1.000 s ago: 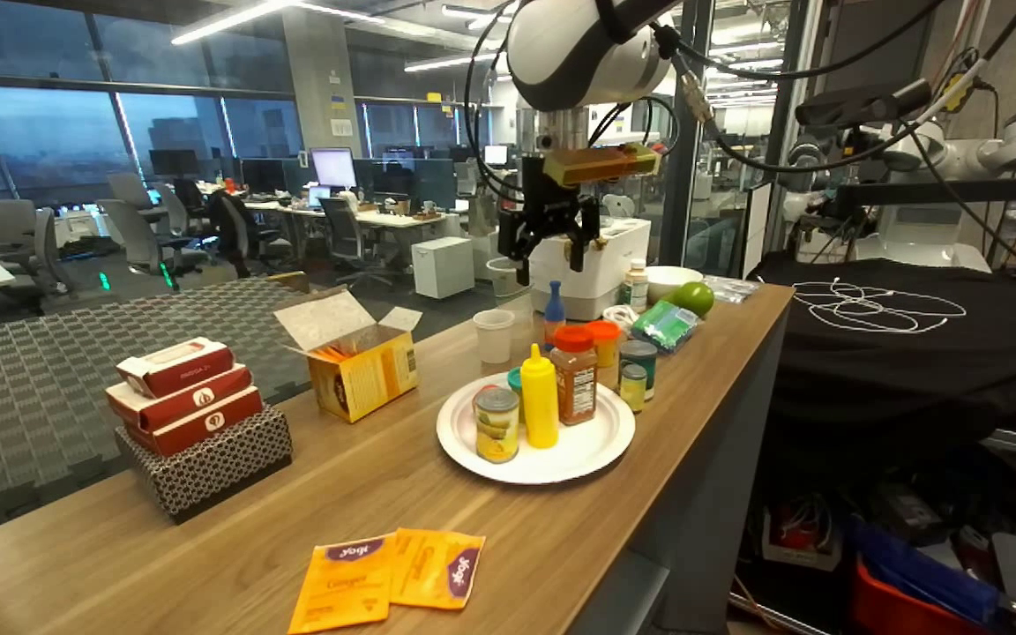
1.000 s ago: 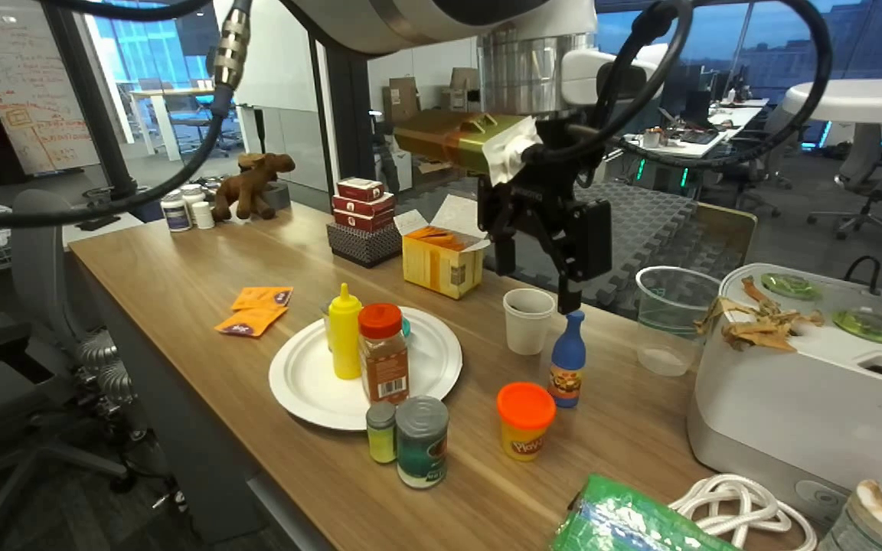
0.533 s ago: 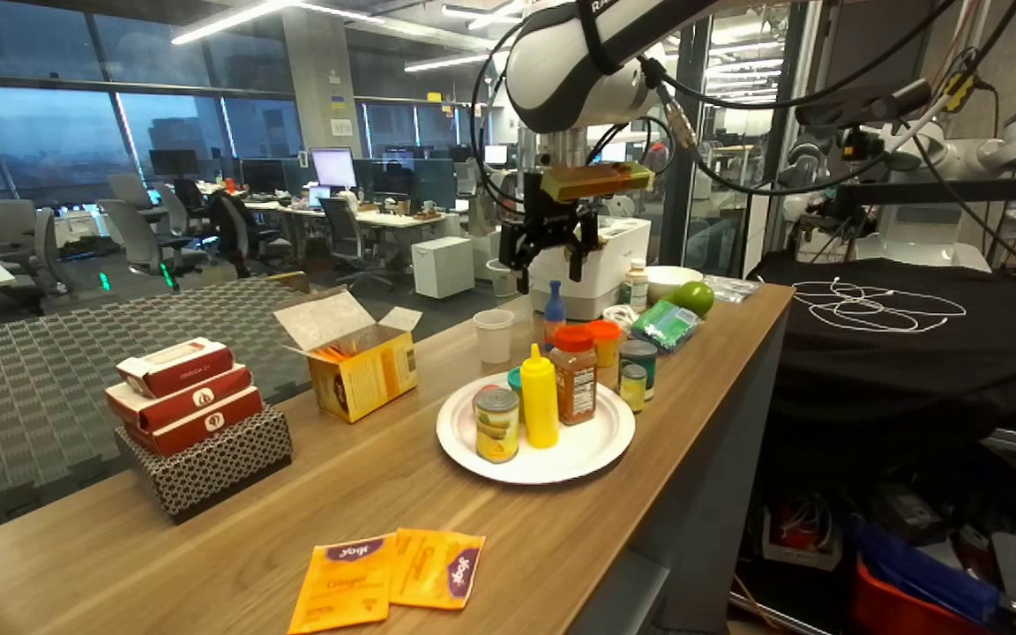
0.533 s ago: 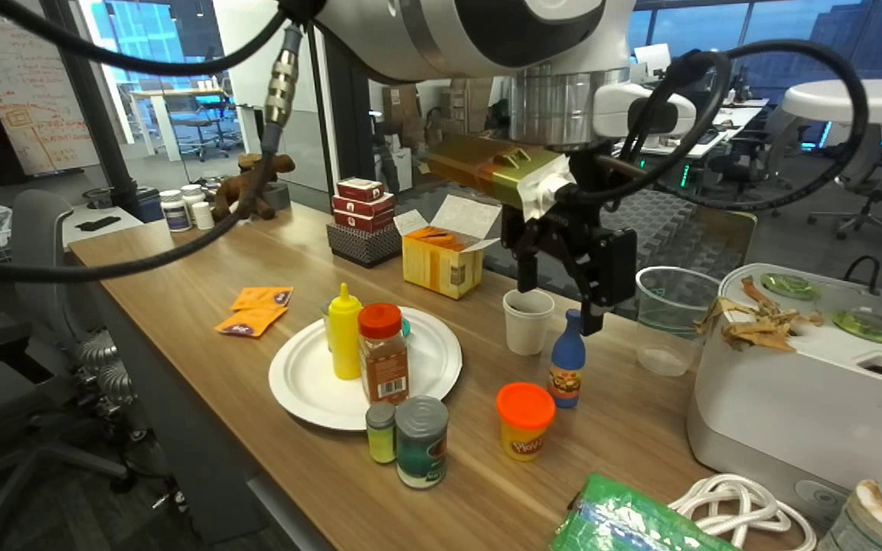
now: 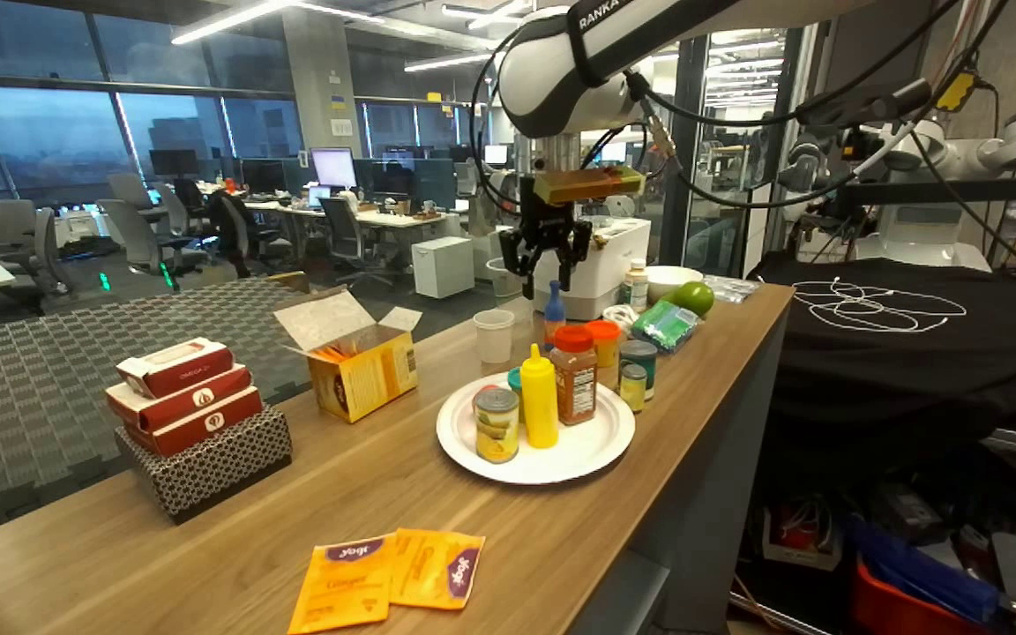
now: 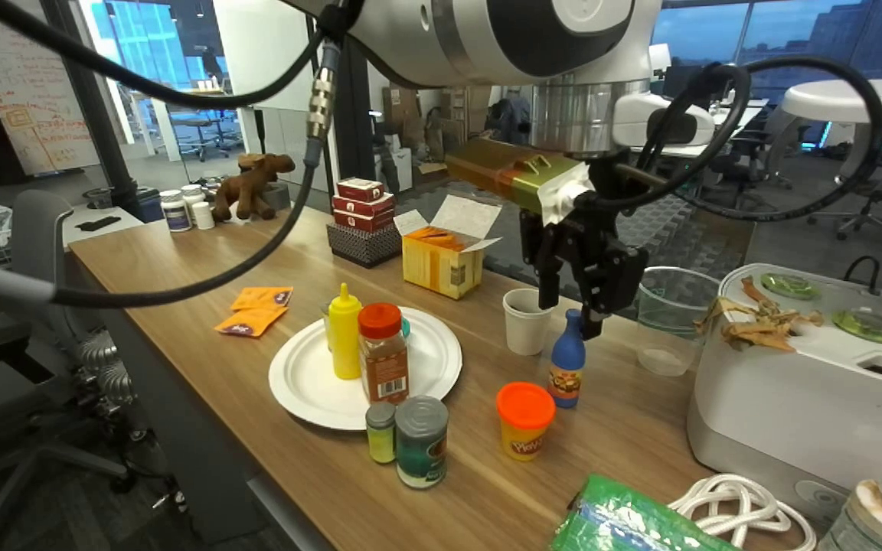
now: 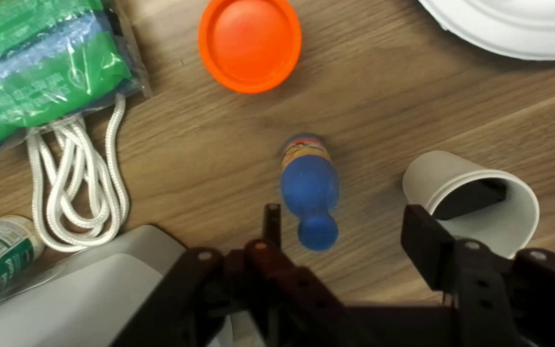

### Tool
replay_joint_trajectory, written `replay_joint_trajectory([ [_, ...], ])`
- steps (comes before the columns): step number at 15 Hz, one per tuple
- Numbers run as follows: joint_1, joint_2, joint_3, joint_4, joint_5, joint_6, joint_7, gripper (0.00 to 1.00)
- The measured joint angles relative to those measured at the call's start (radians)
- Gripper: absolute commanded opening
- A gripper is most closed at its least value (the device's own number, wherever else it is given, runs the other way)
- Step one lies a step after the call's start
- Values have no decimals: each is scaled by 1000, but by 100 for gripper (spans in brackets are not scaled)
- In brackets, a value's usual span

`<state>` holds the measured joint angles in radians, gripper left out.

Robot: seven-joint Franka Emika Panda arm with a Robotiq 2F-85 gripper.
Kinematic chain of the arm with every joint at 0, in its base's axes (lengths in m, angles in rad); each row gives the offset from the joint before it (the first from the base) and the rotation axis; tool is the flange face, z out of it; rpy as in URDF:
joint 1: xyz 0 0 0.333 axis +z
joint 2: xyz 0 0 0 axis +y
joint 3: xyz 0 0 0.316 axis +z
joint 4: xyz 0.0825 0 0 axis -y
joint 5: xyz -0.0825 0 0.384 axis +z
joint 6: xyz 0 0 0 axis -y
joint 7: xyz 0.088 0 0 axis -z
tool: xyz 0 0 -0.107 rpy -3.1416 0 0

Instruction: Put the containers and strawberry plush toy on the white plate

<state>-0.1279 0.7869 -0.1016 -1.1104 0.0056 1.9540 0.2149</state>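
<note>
- Currently the pincer is spread, its jaws apart; in the wrist view the top of the blue bottle shows between them, with space on both sides.
- That bottle stands upright on the bench, near the white cup and the orange-lidded tub.
- On the white plate, the yellow squeeze bottle and the red-lidded jar stand upright, just beside each other.
- Also on the plate is a yellow-labelled can, with a teal lid partly hidden behind it.
- Past that can, in an exterior view, a red edge peeks out; I cannot tell if it is the strawberry plush toy.
- Just outside the plate's rim, a small yellow-green jar and a green can stand next to each other on the bench.
- 2 orange sachets lie on the bench near the plate.
</note>
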Motion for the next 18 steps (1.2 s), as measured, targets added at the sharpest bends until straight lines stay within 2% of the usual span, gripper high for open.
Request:
replay_joint_trajectory([
  [2,-2,16,0,26,1,-16,4,20],
  [5,-3,33,0,55,1,-34,9,14],
  [7,-3,40,0,69,1,-44,14,18],
  [13,-4,48,0,90,1,-55,30,12],
  [18,3,23,0,98,1,-98,107,11],
])
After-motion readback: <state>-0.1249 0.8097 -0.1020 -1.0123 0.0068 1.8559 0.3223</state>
